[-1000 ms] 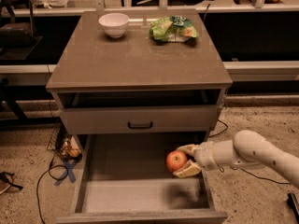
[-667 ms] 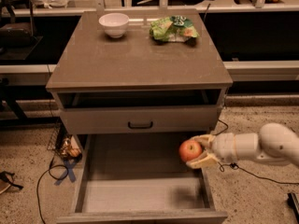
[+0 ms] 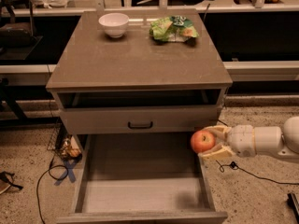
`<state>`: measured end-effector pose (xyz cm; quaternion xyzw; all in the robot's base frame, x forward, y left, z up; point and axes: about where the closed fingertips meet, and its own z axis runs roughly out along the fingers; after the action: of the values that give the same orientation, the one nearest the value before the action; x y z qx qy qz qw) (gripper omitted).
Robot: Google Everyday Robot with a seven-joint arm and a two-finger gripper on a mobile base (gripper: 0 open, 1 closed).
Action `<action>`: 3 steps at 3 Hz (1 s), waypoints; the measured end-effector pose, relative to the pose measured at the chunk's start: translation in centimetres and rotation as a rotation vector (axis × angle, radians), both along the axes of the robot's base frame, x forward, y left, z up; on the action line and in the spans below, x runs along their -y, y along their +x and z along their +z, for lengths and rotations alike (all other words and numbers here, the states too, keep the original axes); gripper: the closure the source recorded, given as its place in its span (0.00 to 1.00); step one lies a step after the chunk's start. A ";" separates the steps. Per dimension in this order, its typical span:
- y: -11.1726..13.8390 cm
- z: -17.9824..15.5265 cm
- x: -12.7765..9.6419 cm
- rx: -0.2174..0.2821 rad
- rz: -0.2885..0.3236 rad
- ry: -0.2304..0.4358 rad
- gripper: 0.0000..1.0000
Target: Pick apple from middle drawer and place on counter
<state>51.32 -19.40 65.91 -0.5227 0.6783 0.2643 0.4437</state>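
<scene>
The red-orange apple [image 3: 202, 141] is held in my gripper [image 3: 210, 143], whose pale fingers [image 3: 217, 153] close above and below it. The gripper reaches in from the right on a white arm. The apple hangs above the right wall of the open middle drawer [image 3: 145, 195], near its back right corner. The drawer floor is bare. The counter [image 3: 135, 59] is the grey-brown top slab of the cabinet, higher up and to the left of the apple.
A white bowl [image 3: 114, 24] and a green-and-yellow snack bag [image 3: 173, 28] sit at the back of the counter. A shut drawer front with a black handle [image 3: 140, 124] is above the open drawer. Cables [image 3: 60, 169] lie on the floor at the left.
My gripper has lifted the apple up and to the right, from inside the drawer to over its right wall. The arm has drawn back to the right.
</scene>
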 end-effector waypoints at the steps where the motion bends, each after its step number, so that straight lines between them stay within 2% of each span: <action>1: 0.1 1.2 0.6 0.006 -0.014 0.001 1.00; 2: 0.4 6.5 1.7 0.017 -0.041 -0.011 1.00; 3: 1.0 13.9 2.6 0.030 -0.115 -0.040 1.00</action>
<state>52.31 -22.01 79.80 -0.4955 0.7056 0.2169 0.4578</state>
